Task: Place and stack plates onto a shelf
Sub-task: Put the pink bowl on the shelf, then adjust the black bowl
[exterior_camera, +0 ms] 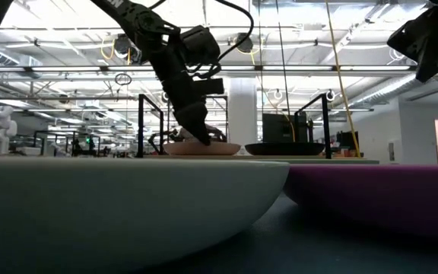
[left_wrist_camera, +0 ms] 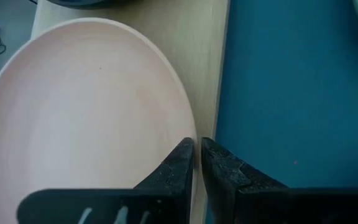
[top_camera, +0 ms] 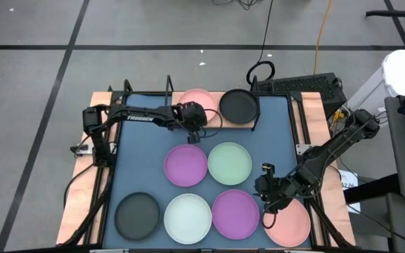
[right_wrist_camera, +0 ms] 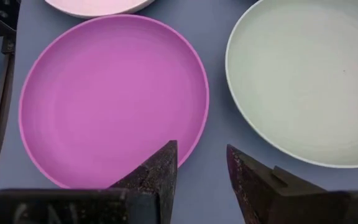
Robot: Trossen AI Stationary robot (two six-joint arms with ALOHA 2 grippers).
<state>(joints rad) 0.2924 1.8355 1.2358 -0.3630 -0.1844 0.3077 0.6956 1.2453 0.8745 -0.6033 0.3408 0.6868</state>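
A pink plate (top_camera: 199,100) and a black plate (top_camera: 239,105) lie flat, side by side, on the light-wood shelf (left_wrist_camera: 210,62) at the table's far edge. My left gripper (left_wrist_camera: 197,155) is at the pink plate's near rim, barely open. On the blue table lie a purple plate (top_camera: 186,164), the pale green plate (top_camera: 229,163), a black plate (top_camera: 137,214), the white plate (top_camera: 188,216), a second purple plate (right_wrist_camera: 110,93) and a second pink plate (top_camera: 290,223). My right gripper (right_wrist_camera: 202,155) hovers open above that second purple plate's edge, touching nothing. My left gripper is starting to open at the pink plate's rim (left_wrist_camera: 193,134) on the side toward the table's near edge, one finger inside the plate and one outside. The fingers (exterior_camera: 202,139) come down from above at a slant. The plate lies flat on the shelf board.
The shelf's black wire frame (top_camera: 169,84) stands up around the board. Cables and a keyboard (top_camera: 301,86) lie beyond the table's far right corner. Bare blue tabletop (top_camera: 139,154) shows left of the middle plates. In the low view the white plate (exterior_camera: 128,205) fills the foreground.
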